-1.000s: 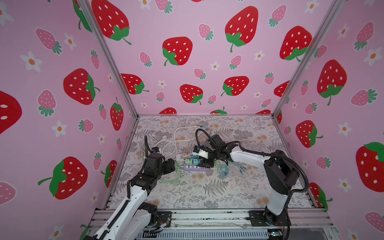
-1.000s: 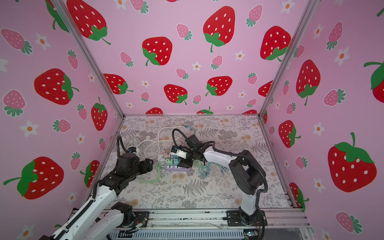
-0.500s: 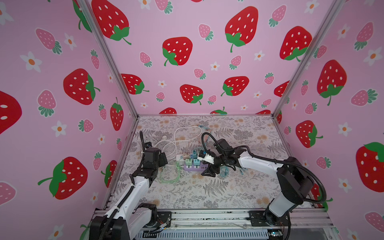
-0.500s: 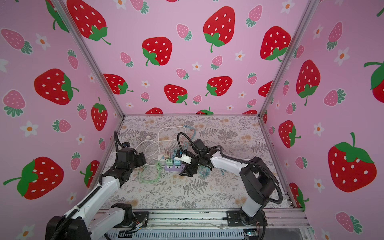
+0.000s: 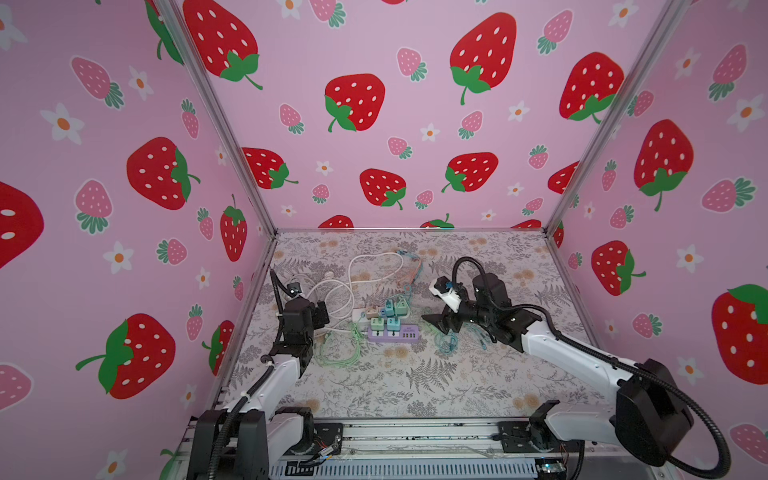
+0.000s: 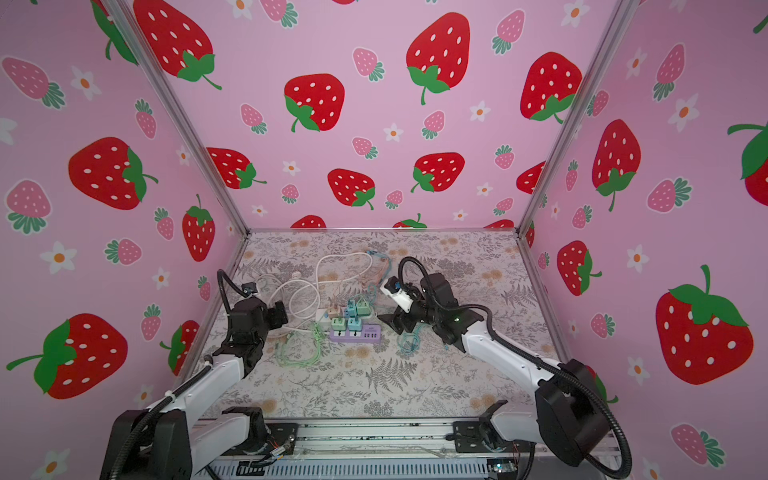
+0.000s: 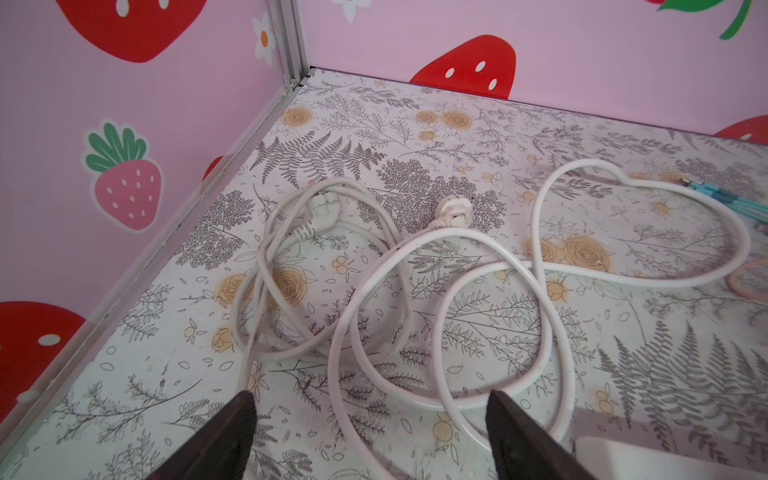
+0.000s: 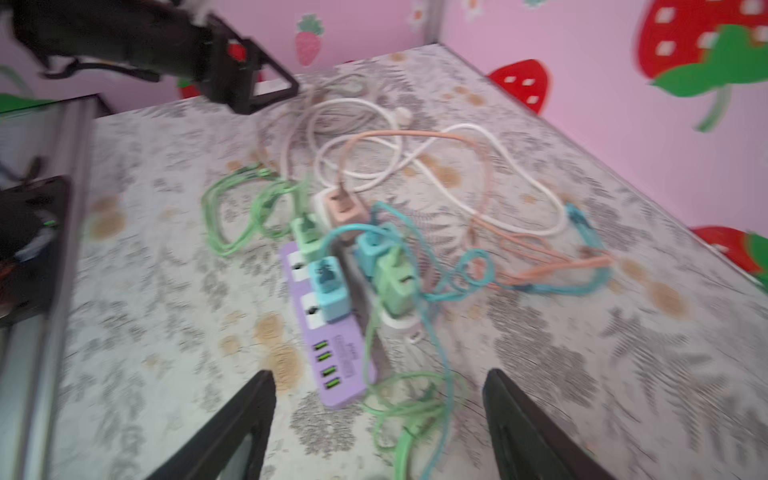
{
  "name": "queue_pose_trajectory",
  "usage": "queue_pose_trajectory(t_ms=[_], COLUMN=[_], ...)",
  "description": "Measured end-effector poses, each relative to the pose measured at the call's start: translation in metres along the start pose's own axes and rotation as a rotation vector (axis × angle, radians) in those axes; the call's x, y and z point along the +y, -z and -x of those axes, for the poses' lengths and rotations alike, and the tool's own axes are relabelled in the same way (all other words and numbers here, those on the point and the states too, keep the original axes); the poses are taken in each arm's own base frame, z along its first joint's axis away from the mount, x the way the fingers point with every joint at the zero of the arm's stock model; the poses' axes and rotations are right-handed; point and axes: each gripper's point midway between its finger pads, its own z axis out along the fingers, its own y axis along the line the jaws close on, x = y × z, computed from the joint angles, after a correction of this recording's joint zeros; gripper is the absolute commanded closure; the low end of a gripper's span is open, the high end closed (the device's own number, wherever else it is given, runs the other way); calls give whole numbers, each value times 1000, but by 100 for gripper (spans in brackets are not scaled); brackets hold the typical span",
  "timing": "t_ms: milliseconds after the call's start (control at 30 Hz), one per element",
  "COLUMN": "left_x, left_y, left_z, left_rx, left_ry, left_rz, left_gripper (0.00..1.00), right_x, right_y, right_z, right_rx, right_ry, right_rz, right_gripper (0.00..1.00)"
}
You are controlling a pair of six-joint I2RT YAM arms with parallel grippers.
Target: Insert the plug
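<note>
On the fern-printed tabletop (image 5: 415, 374), a smooth lilac plastic power strip (image 5: 394, 333) carries blocky pastel adapters (image 5: 400, 308); the black left gripper (image 7: 370, 399) and right gripper (image 8: 378, 374) both gape wide, empty.

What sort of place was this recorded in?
Probably a purpose-built robot test booth, not a home: strawberry-print panels on an aluminium frame, a floral-covered tabletop, and a mounting rail at the front.
</note>
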Motion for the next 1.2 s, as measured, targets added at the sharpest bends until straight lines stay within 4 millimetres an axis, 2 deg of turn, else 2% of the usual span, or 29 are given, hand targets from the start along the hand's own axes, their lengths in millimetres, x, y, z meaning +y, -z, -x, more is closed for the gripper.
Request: queue_pose_trajectory(t_ms=[67, 200, 300, 367, 500, 633, 733, 833, 967, 1100, 1200], left_x=[-4, -10, -14, -13, -13, -20, -25, -27, -28, -29, -29], left_y=[-9, -23, -29, -32, -39, -44, -53, -57, -57, -57, -58], left_z=[-3, -11, -10, -10, -8, 0, -8, -19, -15, -14, -13], left_rx=[2, 7, -5, -5, -2, -50, -50, -26, -39, -40, -44], left_ry=[-17, -40, -46, -42, -30, -12, -13, -11, -10, -10, -9], left_rz=[-19, -51, -68, -73, -91, -133, -156, -164, -172, -174, -174], left_gripper=[11, 10, 10, 10, 10, 8, 6, 5, 4, 3, 1], right_x=[-37, -96, -126, -139, -152, -158, -164, -172, -182, -191, -193], right_y=[8, 34, 58, 72, 98, 119, 129, 134, 137, 130, 119], right_z=[-13, -60, -96, -116, -146, -159, -164, -161, -161, -161, -175], right_rx=[3, 31, 49, 56, 48, -6, -35, -70, -93, -116, -95], right_ry=[-39, -133, -197, -223, -246, -256, -265, -266, -273, -267, -277], right_rz=[-153, -422, -586, -678, -821, -910, -953, -975, -986, -974, -956], right_gripper=[17, 14, 14, 14, 14, 12, 12, 12, 12, 12, 12])
